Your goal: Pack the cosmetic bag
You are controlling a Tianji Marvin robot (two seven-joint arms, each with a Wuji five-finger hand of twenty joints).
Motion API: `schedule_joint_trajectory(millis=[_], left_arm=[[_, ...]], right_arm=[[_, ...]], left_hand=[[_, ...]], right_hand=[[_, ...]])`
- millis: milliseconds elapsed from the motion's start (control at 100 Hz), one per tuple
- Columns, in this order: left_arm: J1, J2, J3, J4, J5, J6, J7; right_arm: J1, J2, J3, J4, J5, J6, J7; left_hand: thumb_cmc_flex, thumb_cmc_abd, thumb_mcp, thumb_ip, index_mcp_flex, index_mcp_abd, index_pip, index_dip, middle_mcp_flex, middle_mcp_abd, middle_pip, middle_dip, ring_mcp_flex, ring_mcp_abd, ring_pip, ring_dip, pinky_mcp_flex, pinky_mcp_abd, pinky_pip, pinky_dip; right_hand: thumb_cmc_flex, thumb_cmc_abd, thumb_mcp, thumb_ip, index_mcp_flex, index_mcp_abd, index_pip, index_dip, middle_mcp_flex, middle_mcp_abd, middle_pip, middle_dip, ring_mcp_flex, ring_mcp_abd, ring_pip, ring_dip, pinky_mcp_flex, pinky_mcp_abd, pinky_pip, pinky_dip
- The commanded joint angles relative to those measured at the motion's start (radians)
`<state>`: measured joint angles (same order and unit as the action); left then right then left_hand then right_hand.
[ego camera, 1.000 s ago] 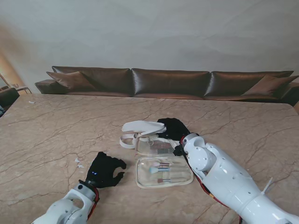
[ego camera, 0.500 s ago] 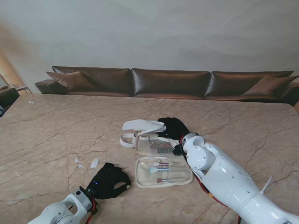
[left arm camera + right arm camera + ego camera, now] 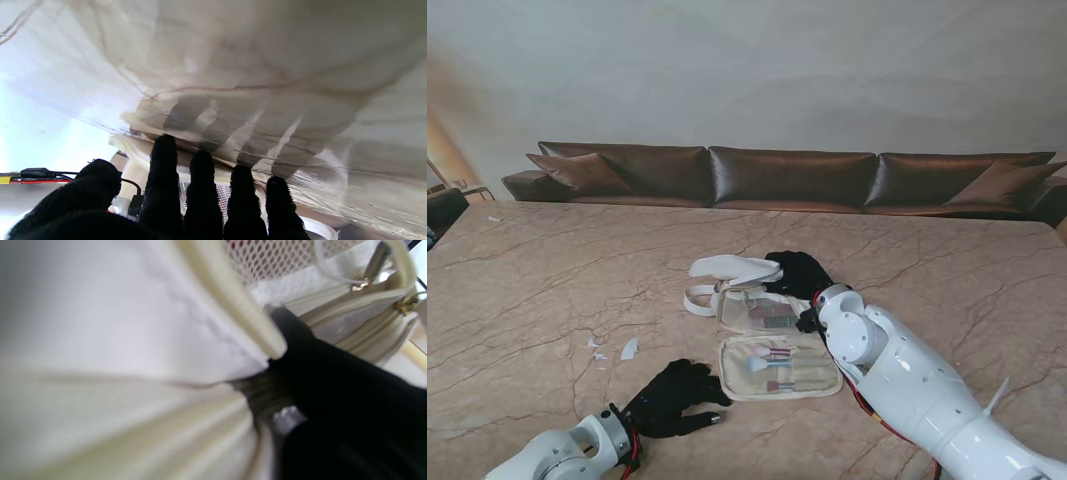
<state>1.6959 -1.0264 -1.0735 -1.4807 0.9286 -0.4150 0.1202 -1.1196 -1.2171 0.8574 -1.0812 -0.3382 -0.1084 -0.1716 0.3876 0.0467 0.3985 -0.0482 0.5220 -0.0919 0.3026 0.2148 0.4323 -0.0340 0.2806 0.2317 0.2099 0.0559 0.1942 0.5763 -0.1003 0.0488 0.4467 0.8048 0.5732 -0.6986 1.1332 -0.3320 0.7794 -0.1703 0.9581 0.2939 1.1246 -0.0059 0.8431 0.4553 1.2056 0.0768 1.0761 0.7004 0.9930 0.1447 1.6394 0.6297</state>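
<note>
Left hand [image 3: 677,397], fingers spread and holding nothing, lies just beside the open cosmetics bag's [image 3: 777,345] near flap while the right hand [image 3: 799,276] pins its far side, grip unclear; a careless push could slide the bag off.

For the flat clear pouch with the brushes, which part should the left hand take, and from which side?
Probably its left edge, approached from the left. The brush pouch lies flat, so only its rim offers a pinch; the left hand lies just beside that edge, open, while the right hand holds the cosmetics bag behind it.
</note>
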Motion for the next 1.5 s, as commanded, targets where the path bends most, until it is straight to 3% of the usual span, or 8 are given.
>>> schedule_joint_trajectory(millis=[0, 250, 370, 750, 1020, 1160, 1200, 1490], left_arm=[[0.039, -0.007, 0.035, 0.073, 0.009, 0.015, -0.007], [0.025, -0.036, 0.062, 0.088, -0.052, 0.046, 0.087], [0.001, -0.063, 0.108, 0.113, -0.071, 0.078, 0.213], [-0.112, -0.131, 0.249, 0.182, -0.215, 0.156, 0.313], [-0.125, -0.152, 0.259, 0.17, -0.262, 0.206, 0.328], [-0.124, -0.157, 0.258, 0.152, -0.27, 0.221, 0.332], [-0.123, -0.158, 0.257, 0.145, -0.27, 0.227, 0.332], [-0.114, -0.167, 0.252, 0.113, -0.296, 0.234, 0.336]], right_arm=[[-0.009, -0.016, -0.011, 0.005, 0.009, -0.006, 0.005], [-0.01, -0.013, -0.011, 0.004, 0.013, -0.014, 0.015], [-0.018, -0.007, -0.005, -0.01, 0.012, -0.018, 0.028], [-0.039, 0.017, 0.024, -0.062, 0.049, -0.029, 0.121], [-0.058, 0.047, 0.067, -0.114, 0.112, -0.032, 0.248], [-0.059, 0.066, 0.077, -0.137, 0.145, -0.04, 0.334], [-0.058, 0.073, 0.079, -0.142, 0.153, -0.045, 0.36], [-0.04, 0.12, 0.078, -0.18, 0.21, -0.065, 0.56]], left_hand=[[0.008, 0.045, -0.014, 0.042, -0.074, 0.03, -0.076, -0.026, -0.062, -0.024, -0.068, -0.025, 0.056, 0.044, 0.054, -0.002, 0.011, -0.005, 0.014, 0.064], [-0.012, 0.001, 0.09, 0.051, -0.135, 0.002, -0.103, -0.048, -0.08, -0.009, -0.062, -0.024, 0.102, 0.063, 0.061, 0.002, 0.034, 0.026, 0.105, 0.106], [-0.031, -0.098, 0.285, 0.045, -0.089, -0.007, -0.06, -0.027, -0.035, 0.009, -0.039, -0.01, 0.166, 0.075, 0.09, 0.002, 0.06, 0.065, 0.256, 0.044], [-0.017, -0.138, 0.342, 0.028, -0.068, 0.025, -0.017, -0.001, -0.016, 0.015, -0.022, 0.002, 0.203, 0.062, 0.107, -0.032, 0.093, 0.077, 0.331, -0.101], [-0.02, -0.145, 0.345, 0.03, -0.064, 0.031, -0.016, 0.0, -0.012, 0.019, -0.024, 0.001, 0.203, 0.068, 0.111, -0.034, 0.085, 0.089, 0.338, -0.113], [-0.02, -0.148, 0.345, 0.031, -0.061, 0.033, -0.017, -0.001, -0.008, 0.023, -0.024, 0.001, 0.209, 0.069, 0.114, -0.034, 0.089, 0.088, 0.343, -0.115], [-0.021, -0.149, 0.346, 0.031, -0.061, 0.036, -0.018, -0.001, -0.006, 0.025, -0.023, 0.001, 0.212, 0.071, 0.115, -0.033, 0.092, 0.09, 0.345, -0.116], [-0.024, -0.152, 0.347, 0.035, -0.059, 0.025, -0.023, -0.004, 0.009, 0.034, -0.024, 0.0, 0.238, 0.082, 0.125, -0.031, 0.117, 0.11, 0.37, -0.112]], right_hand=[[0.078, 0.092, 0.067, 0.023, 0.05, -0.136, 0.085, -0.008, 0.031, -0.011, 0.033, 0.002, 0.111, -0.067, 0.04, -0.004, 0.035, -0.028, 0.093, 0.012], [0.075, 0.09, 0.067, 0.022, 0.054, -0.135, 0.087, -0.007, 0.032, -0.011, 0.033, 0.001, 0.111, -0.068, 0.04, -0.005, 0.035, -0.028, 0.093, 0.012], [0.07, 0.089, 0.071, 0.021, 0.052, -0.134, 0.086, -0.01, 0.034, -0.013, 0.031, 0.0, 0.11, -0.065, 0.037, -0.006, 0.034, -0.027, 0.093, 0.011], [-0.039, 0.078, 0.103, 0.014, 0.036, -0.12, 0.065, -0.032, 0.008, -0.021, -0.005, -0.014, 0.061, -0.021, -0.131, -0.048, -0.076, 0.005, 0.012, 0.01], [-0.278, 0.15, 0.008, 0.102, 0.007, -0.082, -0.011, -0.053, -0.065, -0.015, -0.078, -0.035, -0.05, 0.017, -0.31, -0.069, -0.233, 0.036, -0.138, 0.001], [-0.397, 0.241, -0.081, 0.203, 0.021, -0.041, -0.169, 0.02, -0.113, -0.013, -0.133, -0.068, -0.126, 0.022, -0.413, -0.091, -0.329, 0.038, -0.238, 0.006], [-0.43, 0.273, -0.121, 0.258, 0.024, -0.028, -0.241, 0.118, -0.132, -0.012, -0.149, -0.079, -0.153, 0.022, -0.446, -0.099, -0.358, 0.037, -0.271, 0.011], [-0.509, 0.303, -0.389, 0.296, -0.117, 0.004, -0.388, 0.109, -0.292, -0.009, -0.273, -0.141, -0.347, 0.027, -0.64, -0.159, -0.552, 0.029, -0.475, 0.005]])
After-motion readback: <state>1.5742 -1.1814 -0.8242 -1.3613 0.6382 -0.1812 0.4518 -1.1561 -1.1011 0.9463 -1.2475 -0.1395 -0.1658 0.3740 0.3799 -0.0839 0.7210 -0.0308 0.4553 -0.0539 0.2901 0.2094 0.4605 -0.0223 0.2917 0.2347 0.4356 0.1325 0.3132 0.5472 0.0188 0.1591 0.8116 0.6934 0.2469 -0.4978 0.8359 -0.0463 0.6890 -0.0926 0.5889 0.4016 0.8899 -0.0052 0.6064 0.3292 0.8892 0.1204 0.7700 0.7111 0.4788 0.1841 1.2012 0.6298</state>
